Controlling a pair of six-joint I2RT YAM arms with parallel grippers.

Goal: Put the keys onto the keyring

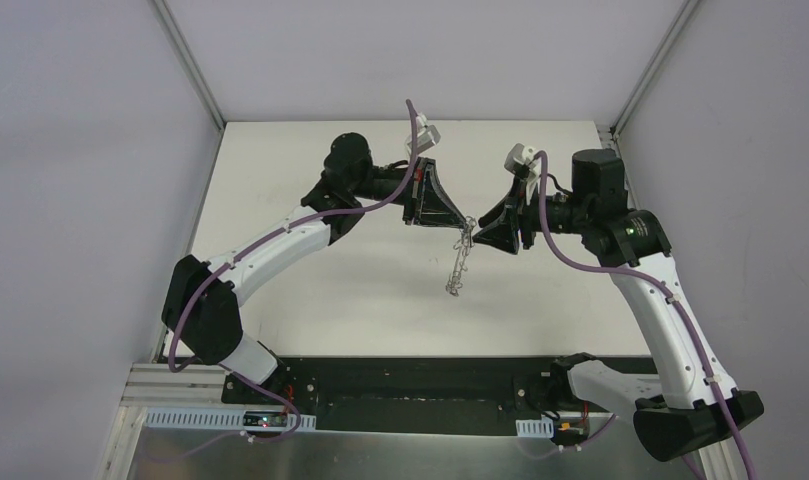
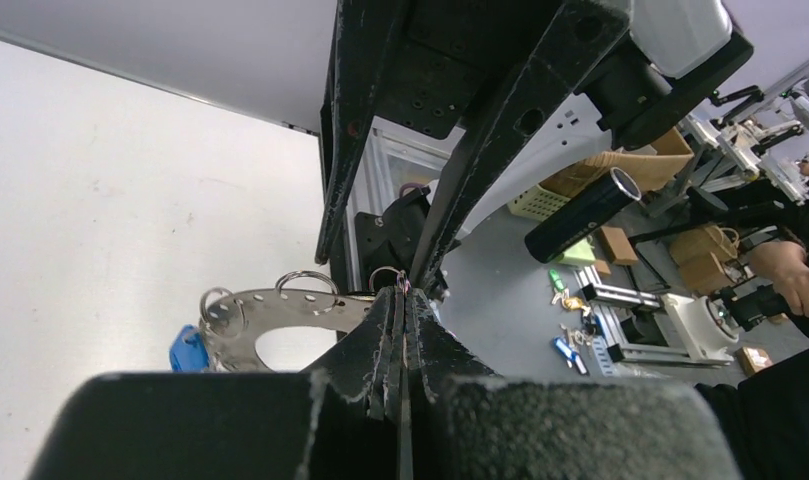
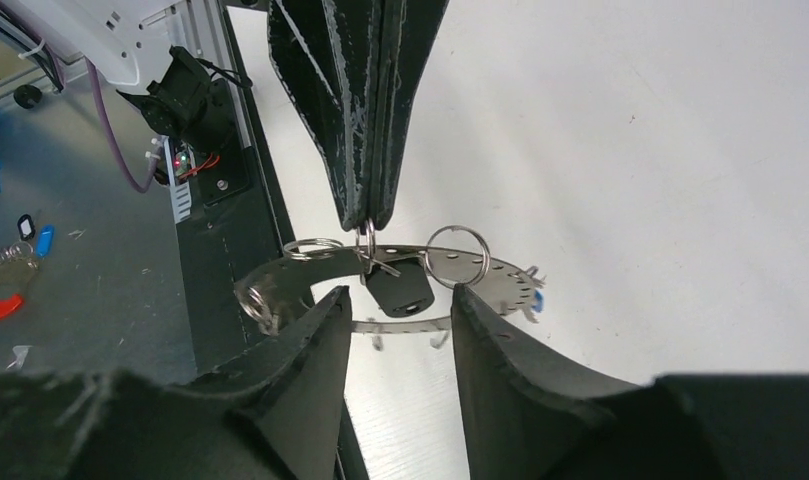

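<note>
The keyring (image 1: 458,262), a flat grey metal ring with small wire loops, hangs above the table from my left gripper (image 1: 466,222). In the left wrist view that gripper (image 2: 404,292) is shut on one wire loop at the keyring's (image 2: 280,308) edge. A blue-headed key (image 2: 185,350) dangles at the ring's far end. In the right wrist view my right gripper (image 3: 398,300) is open, its fingers (image 3: 320,335) either side of the black-headed key (image 3: 400,291). That key hangs just under the pinched loop, in front of the keyring (image 3: 480,268). The blue key (image 3: 536,297) peeks out at its right end.
The white table (image 1: 330,290) lies below the hanging ring, its dark front rail (image 1: 410,385) near the arm bases. Both arms meet above the table's middle, fingertips almost touching. Grey walls close in the left, right and back.
</note>
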